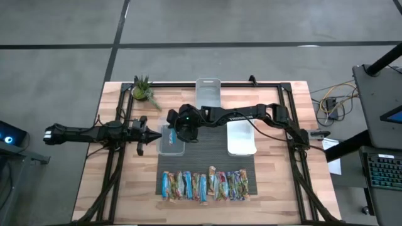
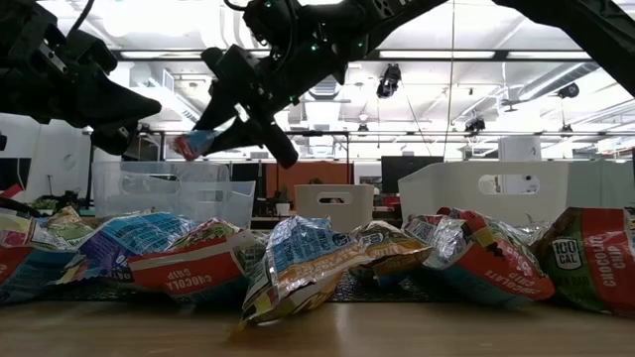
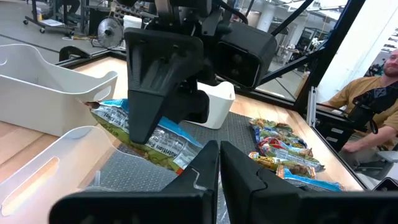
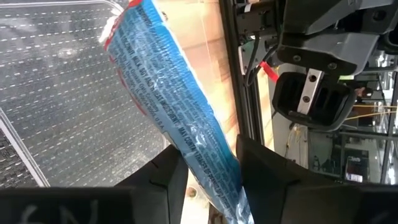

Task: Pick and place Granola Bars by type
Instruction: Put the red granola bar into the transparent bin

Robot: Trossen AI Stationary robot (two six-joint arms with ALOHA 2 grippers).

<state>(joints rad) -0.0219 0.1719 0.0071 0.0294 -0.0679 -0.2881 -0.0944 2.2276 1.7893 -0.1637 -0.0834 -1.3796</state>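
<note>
Only wrist-side: blue bar (image 4: 174, 118) between right tool (image 4: 208, 168) fingers, perhaps loosely.

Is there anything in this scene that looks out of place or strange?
Nothing looks spilled or damaged. The granola bars lie in one row at the table's front. The right gripper has one blue bar between its fingers over the clear bin.

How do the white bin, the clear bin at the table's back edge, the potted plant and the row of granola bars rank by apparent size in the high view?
1. Row of granola bars, widest footprint.
2. White bin and clear bin look about alike; I won't rank them.
3. Potted plant, smallest.
</note>
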